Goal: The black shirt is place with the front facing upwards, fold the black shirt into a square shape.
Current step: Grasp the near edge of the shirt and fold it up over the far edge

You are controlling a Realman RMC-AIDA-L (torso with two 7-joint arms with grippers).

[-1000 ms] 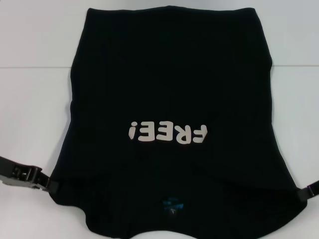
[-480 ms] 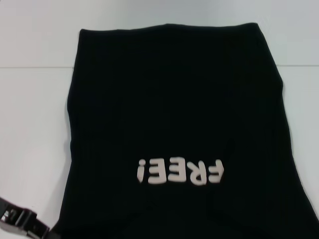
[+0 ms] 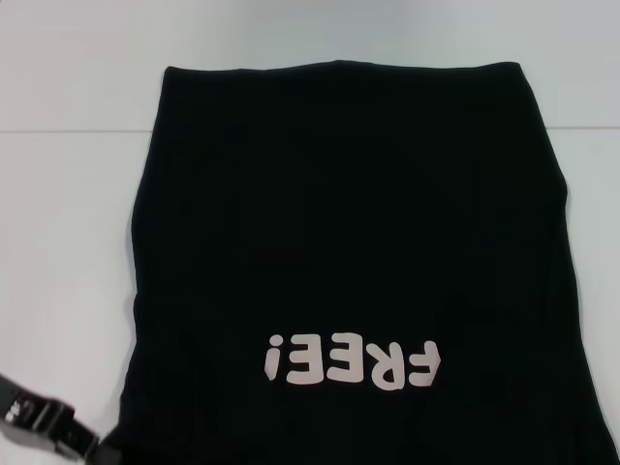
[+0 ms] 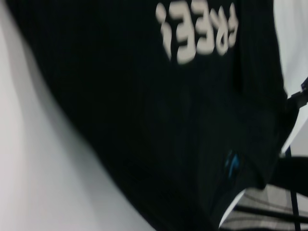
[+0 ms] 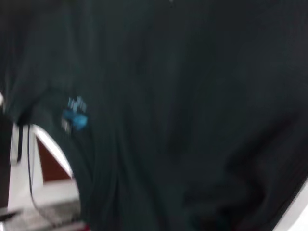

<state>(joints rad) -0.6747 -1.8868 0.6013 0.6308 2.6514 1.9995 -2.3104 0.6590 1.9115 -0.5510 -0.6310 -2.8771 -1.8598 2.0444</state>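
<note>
The black shirt [image 3: 349, 223] lies front up on the white table [image 3: 58, 242], its hem at the far side and the white letters "FREE!" [image 3: 354, 360] upside down near me. Its collar end is held up over the near part of the table, out of the head view. My left gripper [image 3: 97, 448] is at the bottom left, shut on the shirt's left edge. The left wrist view shows the shirt [image 4: 144, 110], its blue neck label [image 4: 232, 166], and my right gripper [image 4: 299, 95] holding the shirt's near right corner. The right wrist view shows the shirt [image 5: 192, 120] and label [image 5: 74, 118].
A seam [image 3: 68, 130] crosses the table at the far side. Bare white tabletop lies left and right of the shirt. The wrist views show the floor [image 4: 269, 211] and a reddish-brown surface [image 5: 50, 168] beyond the shirt's collar end.
The shirt has slid toward me: the letters moved down the head view, and the collar and label left it. Both grippers moved back with it; the right one left the head view.
</note>
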